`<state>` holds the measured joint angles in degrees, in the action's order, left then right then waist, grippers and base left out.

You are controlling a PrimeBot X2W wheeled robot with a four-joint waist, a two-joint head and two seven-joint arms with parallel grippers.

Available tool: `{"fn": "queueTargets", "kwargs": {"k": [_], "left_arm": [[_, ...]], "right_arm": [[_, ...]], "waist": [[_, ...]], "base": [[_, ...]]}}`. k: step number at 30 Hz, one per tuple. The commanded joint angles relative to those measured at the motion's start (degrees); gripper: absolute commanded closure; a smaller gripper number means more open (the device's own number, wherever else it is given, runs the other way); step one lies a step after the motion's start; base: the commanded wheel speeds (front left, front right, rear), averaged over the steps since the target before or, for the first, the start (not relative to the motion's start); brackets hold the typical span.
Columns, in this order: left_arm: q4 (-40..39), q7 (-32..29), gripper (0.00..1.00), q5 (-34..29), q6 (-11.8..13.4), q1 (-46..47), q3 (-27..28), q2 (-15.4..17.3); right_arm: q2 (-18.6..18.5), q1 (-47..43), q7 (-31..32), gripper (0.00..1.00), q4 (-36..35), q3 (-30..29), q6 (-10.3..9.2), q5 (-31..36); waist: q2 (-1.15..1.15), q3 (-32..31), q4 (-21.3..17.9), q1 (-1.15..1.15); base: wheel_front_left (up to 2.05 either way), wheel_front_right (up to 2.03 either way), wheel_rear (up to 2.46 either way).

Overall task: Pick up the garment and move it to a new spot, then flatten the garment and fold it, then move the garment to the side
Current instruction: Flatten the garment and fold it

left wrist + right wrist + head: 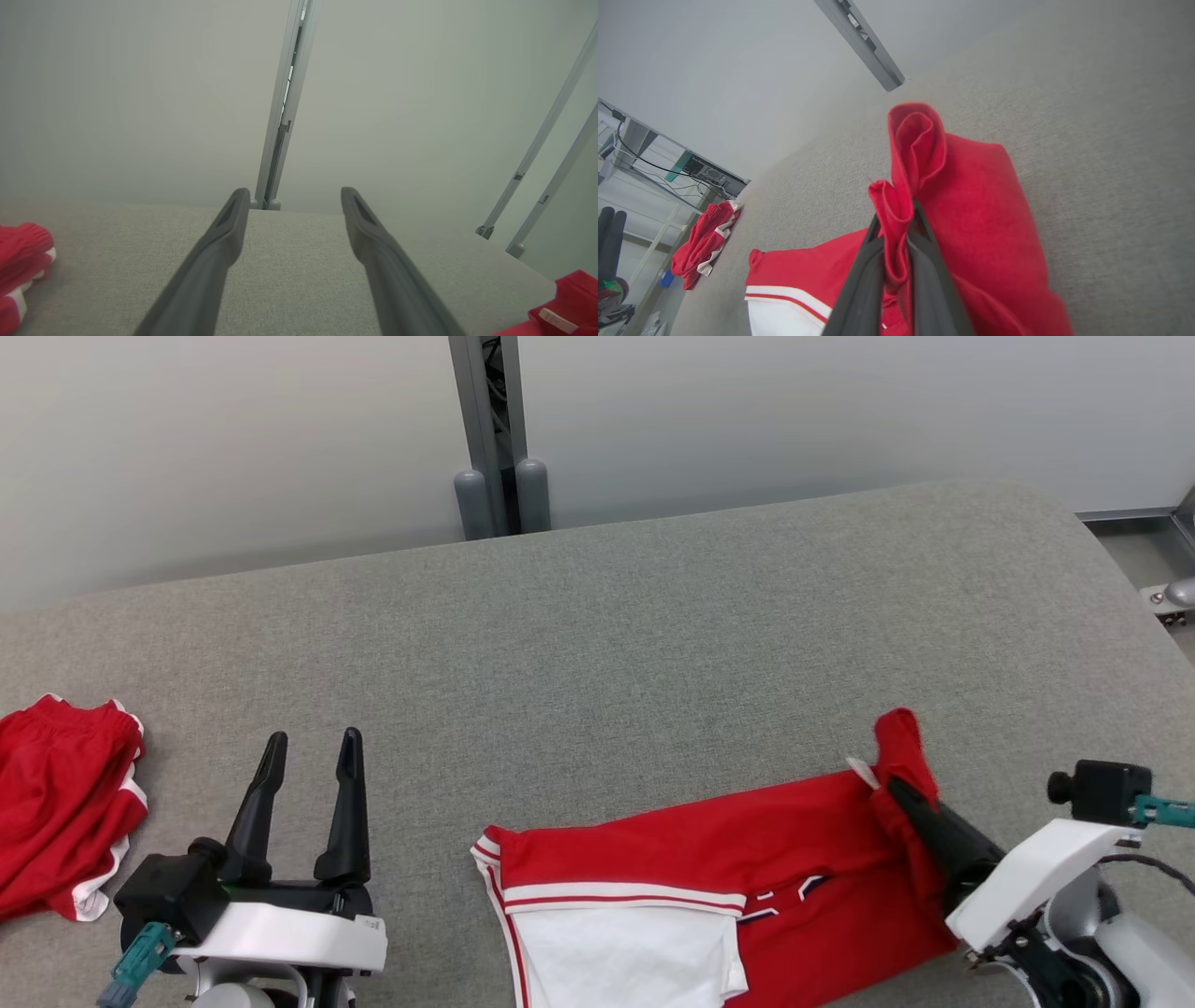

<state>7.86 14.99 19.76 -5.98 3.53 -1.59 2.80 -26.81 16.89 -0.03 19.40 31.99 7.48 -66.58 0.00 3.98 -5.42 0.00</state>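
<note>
Head view: garment (709, 859), red with a white panel and stripes, lies on the grey table (653, 635) at front right. Its near part runs off the frame bottom. Right gripper (901, 793) is clamped on the garment's right end, and a bunch of red cloth sticks up past the tips. Left gripper (314, 735) is at lower left, jaws wide and empty, well apart from the garment. Red shorts (56, 793) lie crumpled at the table's far left.

Left wrist view: both fingers spread wide, nothing between them, table underneath. Shorts at left edge. Garment corner with a white label at lower right.

Right wrist view: fingers pinched narrow on a fold of red cloth that rolls up above the tips. The rest drapes down to the table, striped white part at lower left. Shorts farther off near the table edge.
</note>
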Motion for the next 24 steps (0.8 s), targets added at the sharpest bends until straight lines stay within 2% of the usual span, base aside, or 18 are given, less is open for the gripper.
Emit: {"fn": "queueTargets", "kwargs": {"k": [1,3,11,17,24], "left_arm": [[-0.21,0.20,0.00,0.47,0.38,-0.49,-0.15,0.20],[-0.24,0.20,0.00,0.70,0.46,-0.55,-0.16,0.20],[-0.42,0.20,0.00,2.04,0.68,-0.59,-0.35,0.19],[-0.39,0.20,0.00,2.37,0.99,0.38,-0.91,0.20],[-0.04,0.20,0.00,2.88,1.37,1.01,-1.81,0.20]], "right_arm": [[1.81,-1.34,1.54,1.00,-1.71,-0.89,0.03,-1.48],[3.05,-1.89,2.37,1.00,-2.52,-1.48,0.03,-2.37],[12.48,-6.50,9.06,1.00,-9.23,-3.94,0.04,-5.62],[18.88,-9.02,13.65,1.00,-11.18,-5.42,0.04,-2.50],[22.56,-10.65,16.38,1.00,-11.73,-7.40,0.04,0.97]], "waist": [[0.00,-0.15,0.19,0.00],[0.00,-0.24,0.32,0.00],[0.00,0.03,1.91,0.00],[0.00,1.23,4.21,0.00],[0.00,2.49,7.43,0.00]], "base": [[0.00,0.00,0.00],[0.00,0.00,0.00],[0.00,0.00,0.00],[0.00,0.00,0.00],[0.00,0.00,0.00]]}}
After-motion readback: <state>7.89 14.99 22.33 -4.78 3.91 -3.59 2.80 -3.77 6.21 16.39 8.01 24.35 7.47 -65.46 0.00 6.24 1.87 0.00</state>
